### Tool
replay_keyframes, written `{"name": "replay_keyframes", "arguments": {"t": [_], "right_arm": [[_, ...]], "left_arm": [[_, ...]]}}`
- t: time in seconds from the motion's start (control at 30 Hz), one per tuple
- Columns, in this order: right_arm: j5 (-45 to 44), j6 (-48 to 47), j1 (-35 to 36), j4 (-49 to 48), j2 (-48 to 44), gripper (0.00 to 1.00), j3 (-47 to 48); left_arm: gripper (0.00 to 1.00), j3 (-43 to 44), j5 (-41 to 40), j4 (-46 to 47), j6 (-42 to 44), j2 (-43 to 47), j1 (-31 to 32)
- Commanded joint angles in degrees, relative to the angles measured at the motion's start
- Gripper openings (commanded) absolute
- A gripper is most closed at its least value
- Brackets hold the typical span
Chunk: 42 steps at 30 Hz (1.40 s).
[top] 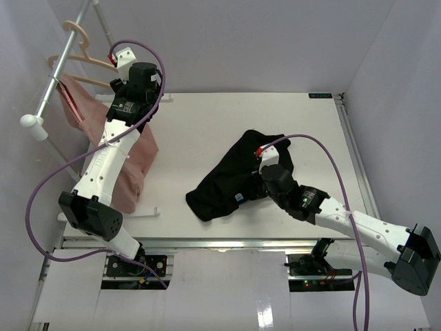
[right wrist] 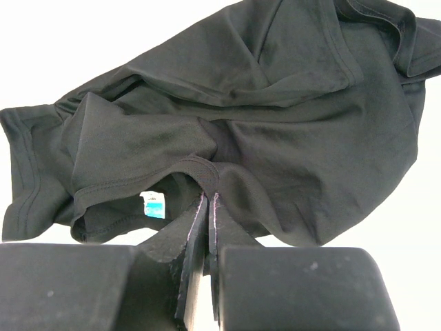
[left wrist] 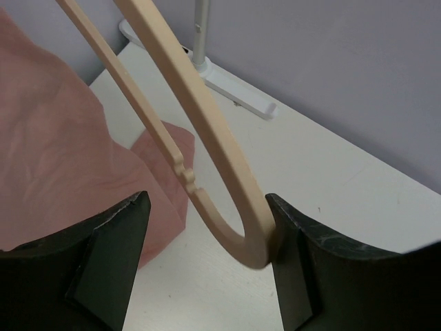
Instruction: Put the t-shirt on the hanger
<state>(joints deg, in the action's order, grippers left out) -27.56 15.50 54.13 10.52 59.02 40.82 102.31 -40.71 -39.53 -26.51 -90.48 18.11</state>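
The t-shirt point(top: 231, 176) is black, lying crumpled in a heap on the worktop point(top: 207, 117) at the centre of the top view, with a small blue label by its neckline. The hanger point(left wrist: 207, 124), light tan wood with curved shoulders and a lower bar, hangs tilted at upper left

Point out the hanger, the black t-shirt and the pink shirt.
hanger point(left wrist: 207, 117), left wrist view, on its thick curved shoulder.
black t-shirt point(right wrist: 275, 124), right wrist view, on the crumpled body fabric.
pink shirt point(left wrist: 55, 152), left wrist view, on its cloth.

Smooth wooden hanger point(left wrist: 196, 103) (matt), black cloth t-shirt point(right wrist: 275, 117).
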Motion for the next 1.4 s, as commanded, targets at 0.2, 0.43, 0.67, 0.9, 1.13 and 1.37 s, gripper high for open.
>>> {"name": "replay_keyframes", "arguments": {"t": [0.2, 0.43, 0.67, 0.9, 1.13, 1.37], "right_arm": [[0.6, -1.0, 0.2, -2.0, 0.0, 0.08, 0.3], [0.6, -1.1, 0.3, -2.1, -0.6, 0.08, 0.0], [0.1, -1.2, 0.2, -1.9, 0.2, 0.08, 0.2], [-0.1, -1.2, 0.2, -2.2, -0.5, 0.08, -0.2], [0.3, -1.2, 0.2, -1.9, 0.3, 0.08, 0.1], [0.8, -1.2, 0.3, -1.9, 0.2, 0.08, -0.1]], "left_arm": [[0.72, 5.9, -2.9, 2.6, 6.2, -0.7, -2.8], [0.67, 5.5, -3.3, 3.8, 8.6, -1.0, -4.4], [0.62, 5.0, -6.0, 5.7, 11.5, -0.9, -4.8], [0.60, 3.2, -7.2, 10.1, 14.4, -0.3, -5.4], [0.47, 3.1, -7.8, 10.0, 15.0, 0.7, -5.4], [0.15, 5.5, -7.1, 10.2, 16.5, 1.3, -5.4]]}}
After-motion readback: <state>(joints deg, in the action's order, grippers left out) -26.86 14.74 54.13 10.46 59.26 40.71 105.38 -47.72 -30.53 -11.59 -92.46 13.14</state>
